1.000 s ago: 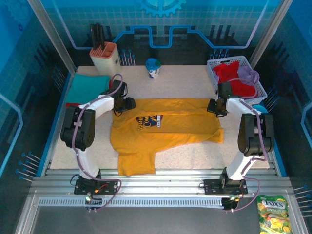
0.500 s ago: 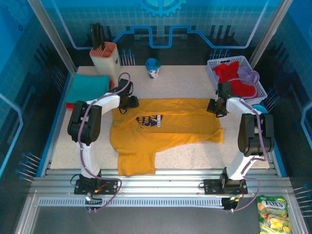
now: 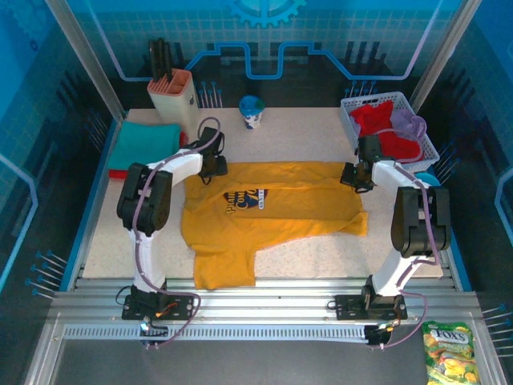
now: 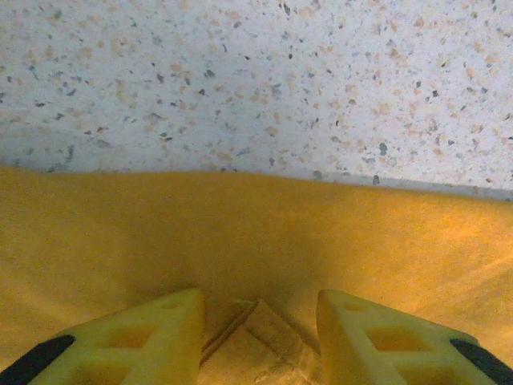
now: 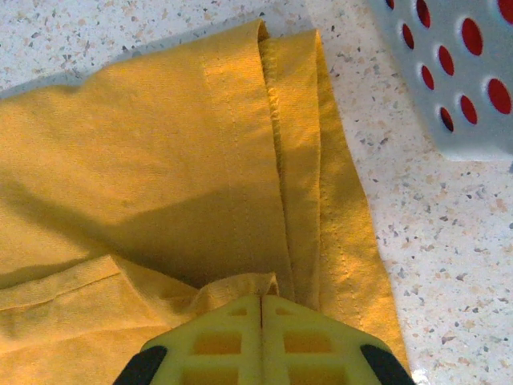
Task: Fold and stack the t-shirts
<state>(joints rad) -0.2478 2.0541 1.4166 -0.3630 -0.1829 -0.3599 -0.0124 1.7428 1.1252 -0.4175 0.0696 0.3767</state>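
The mustard-yellow t-shirt (image 3: 272, 210) with its dark blue chest print lies spread on the table, one sleeve reaching toward the near edge. My left gripper (image 3: 215, 166) sits at the shirt's far left corner. In the left wrist view it (image 4: 260, 321) is open, low over the yellow cloth (image 4: 240, 233), with a small folded corner lying between its fingers. My right gripper (image 3: 351, 177) is at the far right edge of the shirt, shut (image 5: 262, 301) on a pinched fold of the yellow hem (image 5: 240, 160). A folded teal t-shirt (image 3: 146, 143) lies at the far left. The red t-shirt (image 3: 383, 128) and the lavender one (image 3: 410, 123) are in the basket.
The white mesh basket (image 3: 350, 120) stands at the back right, its corner close to my right gripper (image 5: 449, 72). A beige holder (image 3: 174, 93) and a blue cup (image 3: 252, 111) stand along the back. A snack bag (image 3: 449, 353) lies off the table, front right.
My left gripper has moved right and slightly back, onto the shirt's far left corner. The right arm and the shirt have stayed put.
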